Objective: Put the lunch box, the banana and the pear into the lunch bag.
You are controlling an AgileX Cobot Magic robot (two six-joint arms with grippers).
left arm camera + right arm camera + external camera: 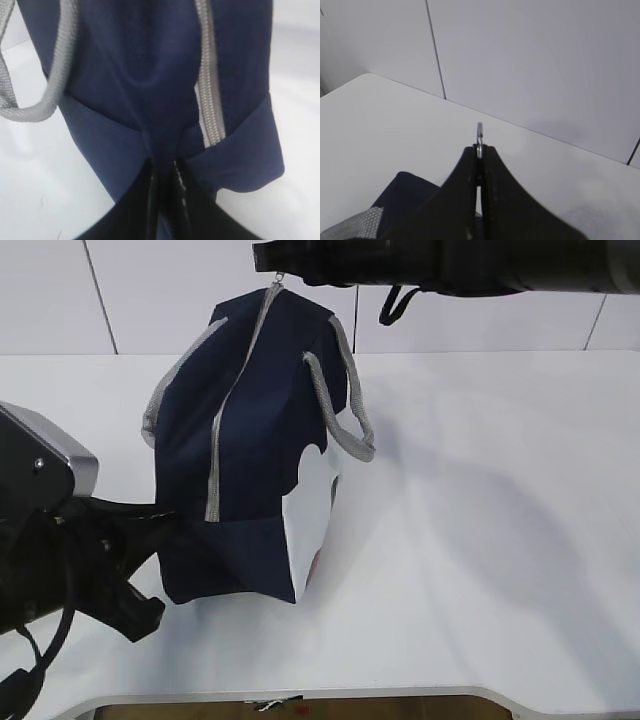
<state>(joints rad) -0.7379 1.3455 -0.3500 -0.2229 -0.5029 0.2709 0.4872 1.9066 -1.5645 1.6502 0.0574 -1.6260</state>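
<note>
Navy fabric filled the left half of the exterior view: the lunch bag hung upright above the white table, its grey zipper running down the front face and its white end panel turned toward the lower centre of the frame. One grey webbing handle drooped over the bag's right side.

At the top of that frame the right gripper reached in from the right edge and met the bag's peak. In the right wrist view its black jaws were pressed together on the metal ring pull, the ring poking up just above the fingertips at frame centre, with the bag's blue cloth below at lower left.

The left gripper came in from the lower left of the exterior view at the bag's bottom corner. Its wrist view showed the jaws closed on a fold of blue fabric at lower centre, just left of the zipper's lower end.
</note>
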